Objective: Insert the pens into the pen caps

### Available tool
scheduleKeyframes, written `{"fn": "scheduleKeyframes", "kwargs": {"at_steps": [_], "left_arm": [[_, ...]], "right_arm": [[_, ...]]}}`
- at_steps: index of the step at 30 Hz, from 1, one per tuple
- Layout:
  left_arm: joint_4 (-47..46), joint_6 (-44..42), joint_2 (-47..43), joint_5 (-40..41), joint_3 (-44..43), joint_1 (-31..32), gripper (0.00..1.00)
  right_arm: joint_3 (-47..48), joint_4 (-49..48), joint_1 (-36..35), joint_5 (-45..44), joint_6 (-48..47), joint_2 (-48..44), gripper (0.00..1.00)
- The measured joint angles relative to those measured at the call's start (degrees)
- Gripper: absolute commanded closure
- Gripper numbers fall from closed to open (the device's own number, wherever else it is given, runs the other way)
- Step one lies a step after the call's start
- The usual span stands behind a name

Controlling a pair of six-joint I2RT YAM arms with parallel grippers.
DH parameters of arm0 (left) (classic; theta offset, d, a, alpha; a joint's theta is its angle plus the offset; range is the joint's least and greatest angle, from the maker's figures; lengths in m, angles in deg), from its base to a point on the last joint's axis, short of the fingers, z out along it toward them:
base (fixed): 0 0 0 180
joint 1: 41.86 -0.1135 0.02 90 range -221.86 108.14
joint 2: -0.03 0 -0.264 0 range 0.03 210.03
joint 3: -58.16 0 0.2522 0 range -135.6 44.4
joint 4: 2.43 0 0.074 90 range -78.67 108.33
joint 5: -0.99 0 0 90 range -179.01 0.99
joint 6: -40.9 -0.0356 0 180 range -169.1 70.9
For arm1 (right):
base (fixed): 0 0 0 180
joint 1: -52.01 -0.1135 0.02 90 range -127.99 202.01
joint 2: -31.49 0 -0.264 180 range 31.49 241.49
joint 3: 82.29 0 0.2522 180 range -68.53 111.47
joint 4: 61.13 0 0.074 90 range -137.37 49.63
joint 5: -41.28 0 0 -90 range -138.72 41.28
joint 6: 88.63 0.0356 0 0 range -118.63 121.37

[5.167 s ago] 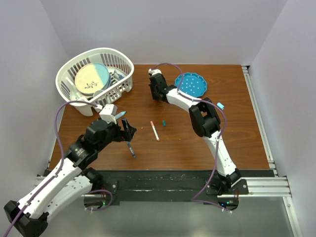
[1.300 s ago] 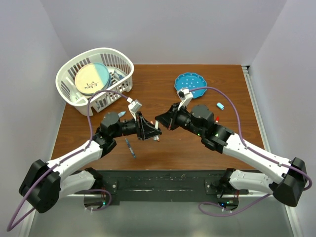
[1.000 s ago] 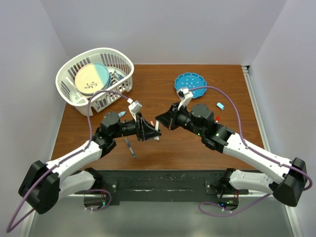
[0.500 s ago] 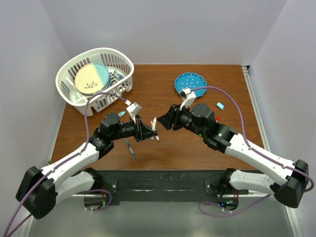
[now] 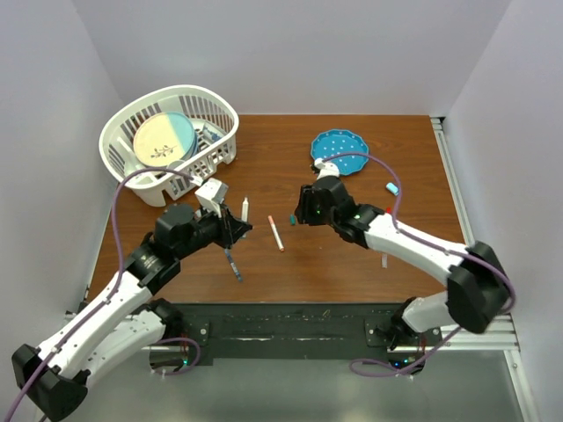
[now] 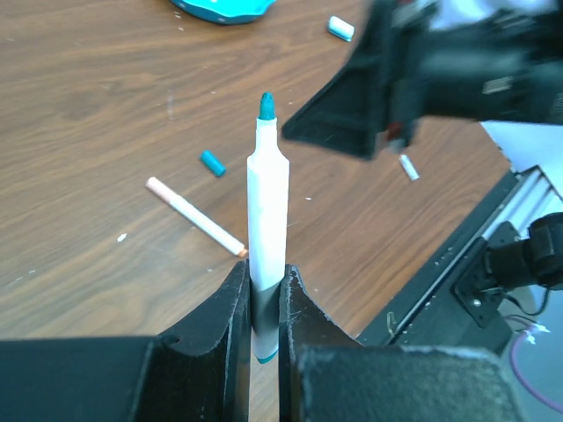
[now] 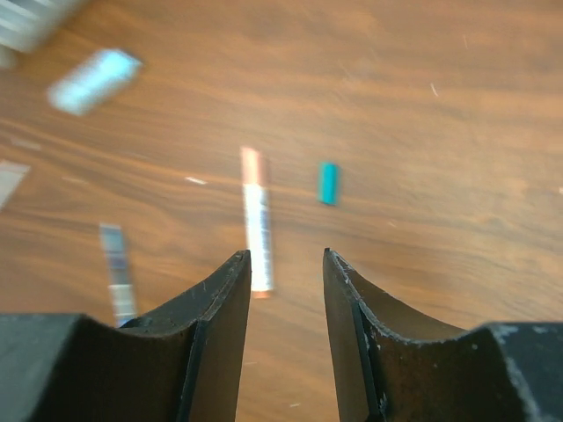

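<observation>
The teal-tipped pen [image 6: 267, 220] stood upright in the middle of the left wrist view, its bare nib at the top and its lower barrel clamped between the closed fingers of the left gripper [image 6: 266, 283]. In the overhead view the same pen [image 5: 245, 209] sat left of centre, lifted off the wooden table [image 5: 422, 158]. Its likely partner, the teal cap [image 5: 291, 219], lay loose on the wood near the centre of the frame, just beside the right gripper [image 5: 301, 214].

The right wrist view showed that gripper [image 7: 281, 259] with its jaws apart and nothing between them. The teal cap [image 7: 328, 183] lay above and slightly right of the gap, and a salmon-ended pen [image 7: 256, 220] lay above the left finger. That pen [image 5: 276, 233] rested capped between the two arms. A dark blue pen [image 5: 233, 264] lay lower left of it, and a light blue cap [image 5: 392, 188] sat well apart at the right.

The step in hand looked like fetching the cap: one arm presented the pen while the other was poised over the teal cap. The next move would call for shifting the open jaws over the cap, lowering, and pinching it so its mouth stayed clear. Cap and nib would then have to be lined up.
</observation>
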Motion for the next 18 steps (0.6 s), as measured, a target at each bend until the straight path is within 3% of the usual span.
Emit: {"fn": "scheduleKeyframes", "kwargs": {"at_steps": [7, 18], "left_arm": [[4.2, -1.6, -3.9, 2.0, 0.0, 0.0, 1.00], [5.5, -2.1, -4.4, 2.0, 0.0, 0.0, 1.00]], "right_arm": [[5.0, 1.0, 1.5, -0.2, -3.3, 13.7, 0.56], [11.6, -0.4, 3.0, 1.8, -6.8, 27.2, 0.55]]}}
